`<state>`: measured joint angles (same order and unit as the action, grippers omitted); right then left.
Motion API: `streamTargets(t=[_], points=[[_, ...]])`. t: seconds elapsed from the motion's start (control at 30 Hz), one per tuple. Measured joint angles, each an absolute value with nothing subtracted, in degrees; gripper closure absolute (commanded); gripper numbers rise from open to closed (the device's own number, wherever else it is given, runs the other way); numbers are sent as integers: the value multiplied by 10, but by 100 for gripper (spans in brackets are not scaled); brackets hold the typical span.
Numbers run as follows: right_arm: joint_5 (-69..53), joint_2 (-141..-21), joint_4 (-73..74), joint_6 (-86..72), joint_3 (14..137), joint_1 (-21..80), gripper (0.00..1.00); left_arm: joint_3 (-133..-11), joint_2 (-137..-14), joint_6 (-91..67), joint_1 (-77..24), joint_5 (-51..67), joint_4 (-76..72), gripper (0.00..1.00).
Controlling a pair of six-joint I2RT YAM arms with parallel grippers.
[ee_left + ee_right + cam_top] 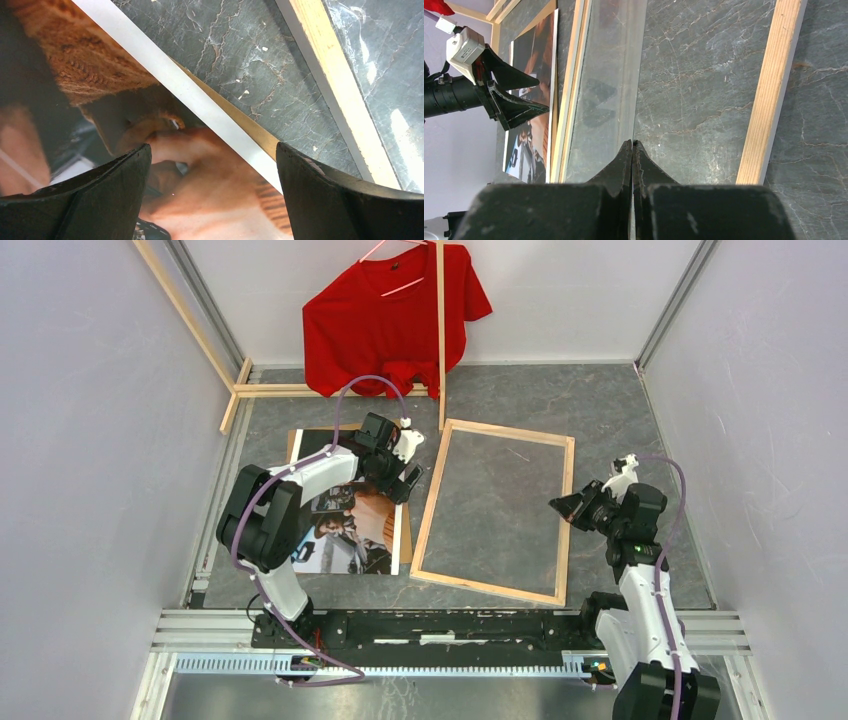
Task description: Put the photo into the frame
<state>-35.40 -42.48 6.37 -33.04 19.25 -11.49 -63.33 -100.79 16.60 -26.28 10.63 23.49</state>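
Lying flat on the dark stone table (600, 410), the frame (428, 510) shows its bare wood face. The photo (345, 540) lies face up just beside its left bar. The left gripper (407, 477) hangs over the photo's right edge, fingers spread wide. The right gripper (558, 504) hovers near the frame's right bar, fingers pressed together on the edge of a clear sheet.

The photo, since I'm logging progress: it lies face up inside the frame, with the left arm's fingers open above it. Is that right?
Not inside. The photo lies face up beside the frame, on the left arm's side, and the frame holds no photo, as the top external view shows. The left fingers are indeed open above the photo.
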Motion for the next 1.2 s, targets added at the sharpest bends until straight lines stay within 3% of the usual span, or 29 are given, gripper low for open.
streamTargets(t=[0.3, 0.9, 1.2], points=[[-370, -428, 42, -339, 178, -119, 100, -633, -1008, 166, -265, 106, 235, 0], [-482, -411, -257, -572, 88, -120, 100, -633, -1040, 166, -296, 104, 183, 0], [-487, -411, -279, -607, 80, -120, 100, -633, -1042, 166, -297, 104, 177, 0]])
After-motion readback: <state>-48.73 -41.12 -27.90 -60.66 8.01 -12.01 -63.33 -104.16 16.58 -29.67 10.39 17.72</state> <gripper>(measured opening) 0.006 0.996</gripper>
